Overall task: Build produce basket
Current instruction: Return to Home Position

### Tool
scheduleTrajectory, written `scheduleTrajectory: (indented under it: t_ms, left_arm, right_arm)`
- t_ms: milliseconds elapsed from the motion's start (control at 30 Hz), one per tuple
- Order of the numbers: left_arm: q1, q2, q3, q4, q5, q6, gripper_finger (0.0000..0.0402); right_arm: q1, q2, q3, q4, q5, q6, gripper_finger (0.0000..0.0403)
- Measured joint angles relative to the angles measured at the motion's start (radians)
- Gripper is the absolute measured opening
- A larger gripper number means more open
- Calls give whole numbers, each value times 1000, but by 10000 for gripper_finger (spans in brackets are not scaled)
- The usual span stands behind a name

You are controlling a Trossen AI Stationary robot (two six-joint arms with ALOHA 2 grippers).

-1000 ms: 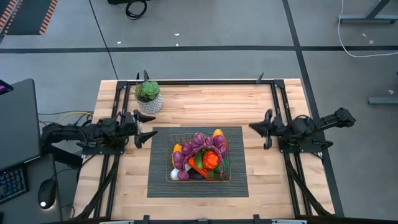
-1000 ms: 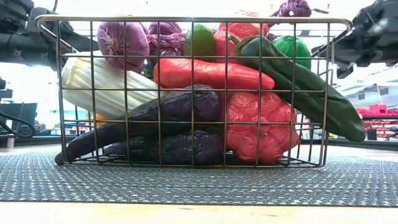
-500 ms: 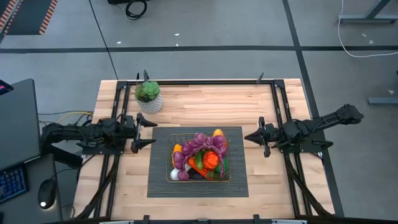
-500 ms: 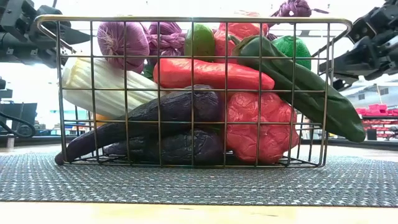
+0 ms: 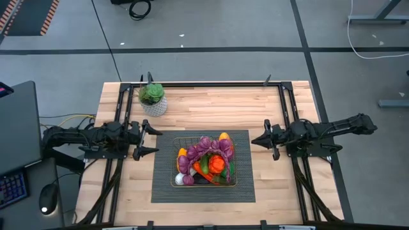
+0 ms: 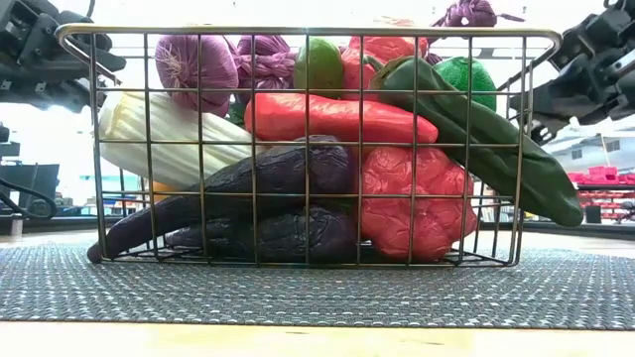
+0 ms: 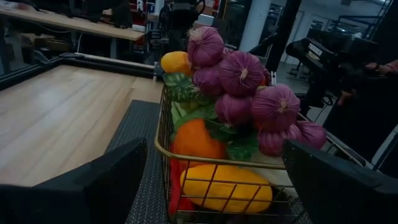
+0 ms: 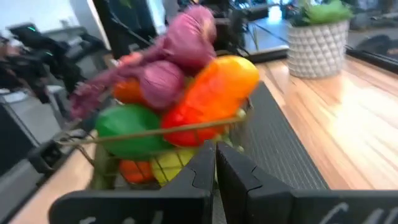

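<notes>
Basket (image 5: 236,174) heaped with produce (image 5: 208,158) sits on mat (image 5: 163,186), mid-table. Left gripper (image 5: 151,140) spread wide, empty, at mat's left edge. Right gripper (image 5: 258,139) pinched closed on nothing, at right edge.

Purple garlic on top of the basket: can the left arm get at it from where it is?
Probably yes. The left end effector is open at the edge of the mat, facing the basket. The purple garlic is heaped above the rim, and the left wrist view shows nothing between.
</notes>
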Motion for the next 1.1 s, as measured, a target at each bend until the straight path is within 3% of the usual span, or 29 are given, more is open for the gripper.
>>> scheduleTrajectory:
  t_ms: [633,833,1100]
  left_arm:
    - [0,0,0,0,-4,1,378]
    - [0,0,0,0,-4,0,378]
    - [0,0,0,0,-4,0,378]
  right_arm:
    - [-3,-26,0,13,36,9,22]
    - [-16,-26,0,-82,30,9,22]
    - [-17,-78,0,-81,26,9,22]
